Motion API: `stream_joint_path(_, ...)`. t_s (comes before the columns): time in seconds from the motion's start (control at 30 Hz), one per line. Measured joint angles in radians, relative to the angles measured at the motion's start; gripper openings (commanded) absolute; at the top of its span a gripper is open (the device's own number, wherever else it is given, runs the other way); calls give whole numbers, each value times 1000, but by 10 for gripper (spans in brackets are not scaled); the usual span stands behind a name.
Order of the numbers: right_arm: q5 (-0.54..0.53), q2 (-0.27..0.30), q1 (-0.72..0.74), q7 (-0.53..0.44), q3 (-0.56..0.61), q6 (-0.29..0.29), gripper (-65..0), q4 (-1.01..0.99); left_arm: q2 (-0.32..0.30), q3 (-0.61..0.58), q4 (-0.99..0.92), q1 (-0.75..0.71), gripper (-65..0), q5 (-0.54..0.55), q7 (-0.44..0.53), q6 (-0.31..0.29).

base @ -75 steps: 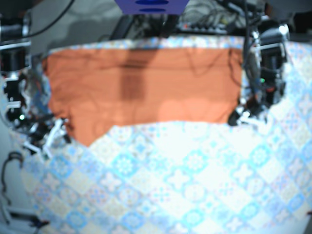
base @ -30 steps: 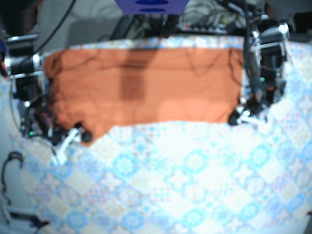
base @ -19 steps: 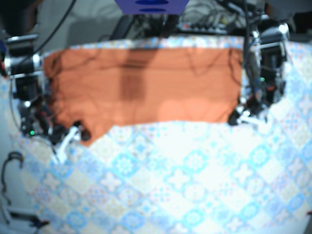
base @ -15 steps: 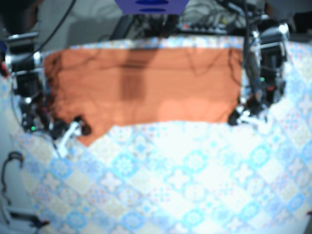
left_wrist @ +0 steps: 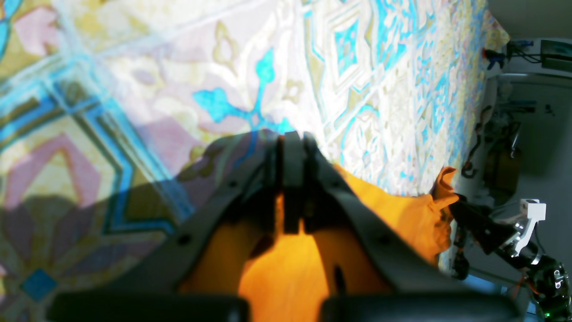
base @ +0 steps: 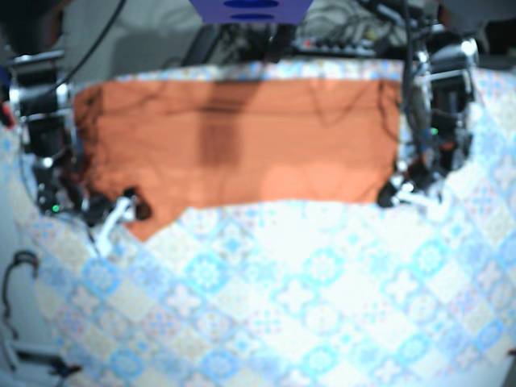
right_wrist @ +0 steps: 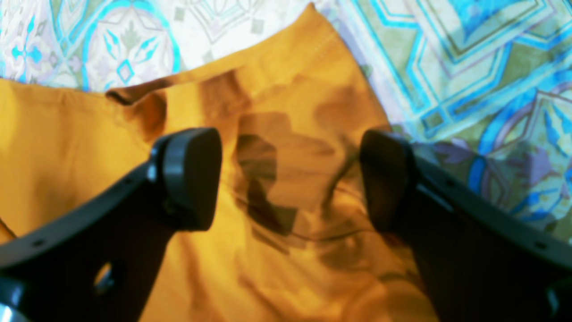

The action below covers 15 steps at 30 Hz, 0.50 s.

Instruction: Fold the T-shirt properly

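Pinching T-shirt (base: 242, 145) corner tight in left gripper (left_wrist: 292, 154) — anchoring that end; straddling opposite corner with wide-spread right gripper (right_wrist: 290, 176) — probably lining up the matching grab

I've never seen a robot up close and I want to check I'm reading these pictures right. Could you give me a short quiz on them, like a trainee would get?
1. True or false: the right gripper is clamped shut.
2. The orange T-shirt lies on: A) bare wood, B) a patterned tablecloth, C) a metal tray.
3. Short answer: which gripper has its jaws closed at a corner of the T-shirt?

Key
1. False. The right gripper's jaws stand wide apart over the T-shirt.
2. B.
3. The left gripper. Its wrist view shows the fingers pressed together, with orange cloth at them.
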State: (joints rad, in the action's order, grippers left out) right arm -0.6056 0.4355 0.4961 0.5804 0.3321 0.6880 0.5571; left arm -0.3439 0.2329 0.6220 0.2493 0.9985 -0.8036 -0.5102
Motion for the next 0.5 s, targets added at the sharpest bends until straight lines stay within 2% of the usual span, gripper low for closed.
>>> stream_joint_path(0.07, 3, 0, 0, -13, 0, -2, -182, 0, 0, 0, 0, 0, -650, 0, 0, 0)
stream_joint_path(0.17, 3, 0, 1, -53, 0, -57, -182, 0, 0, 0, 0, 0, -650, 0, 0, 0)
stream_joint_path(0.5, 3, 28, 3, -57, -3, -56, -182, 0, 0, 0, 0, 0, -650, 0, 0, 0)
